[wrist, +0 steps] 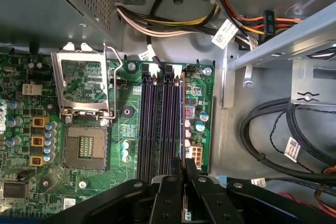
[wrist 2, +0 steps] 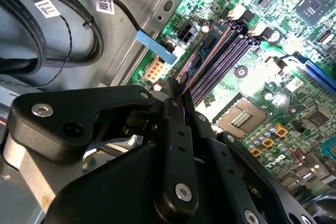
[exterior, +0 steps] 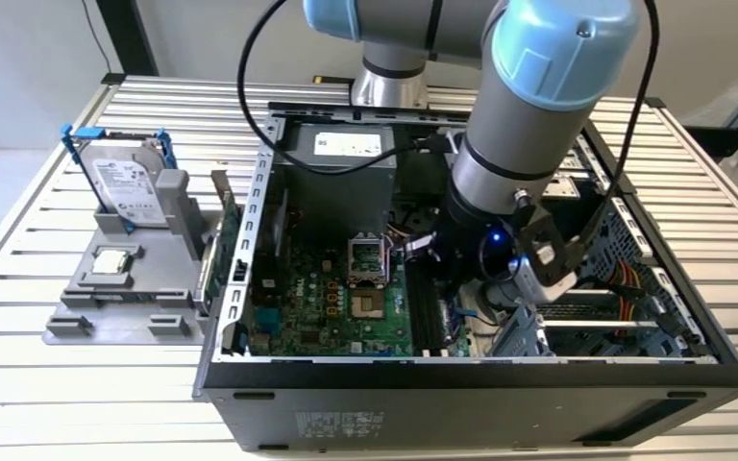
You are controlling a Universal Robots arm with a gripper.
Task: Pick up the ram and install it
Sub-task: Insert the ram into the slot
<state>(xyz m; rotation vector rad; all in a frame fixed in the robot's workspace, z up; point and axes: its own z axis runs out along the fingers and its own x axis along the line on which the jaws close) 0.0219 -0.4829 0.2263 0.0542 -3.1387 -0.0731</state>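
The ram [wrist: 182, 119] shows edge-on as a thin dark stick with a bright upper edge. It lies along the memory slot nearest the motherboard's edge, beside the other dark slots [wrist: 157, 124]. My gripper [wrist: 184, 170] is shut on one end of the ram, its black fingers pressed together around it. The second wrist view has the same ram [wrist 2: 206, 55] running away from the gripper [wrist 2: 176, 90] over the slots [wrist 2: 227, 59]. Whether it sits fully in the slot cannot be told. In the exterior view my arm [exterior: 510, 182] reaches down into the open computer case [exterior: 472, 370].
An open CPU socket [wrist: 86, 148] with its raised lid [wrist: 84, 85] lies beside the slots. Cable bundles [wrist: 273, 135] and a metal drive bracket [wrist: 294, 45] crowd the other side. Outside the case, a grey stand [exterior: 126, 298] holds a hard drive [exterior: 126, 182] and a silver chip [exterior: 112, 259].
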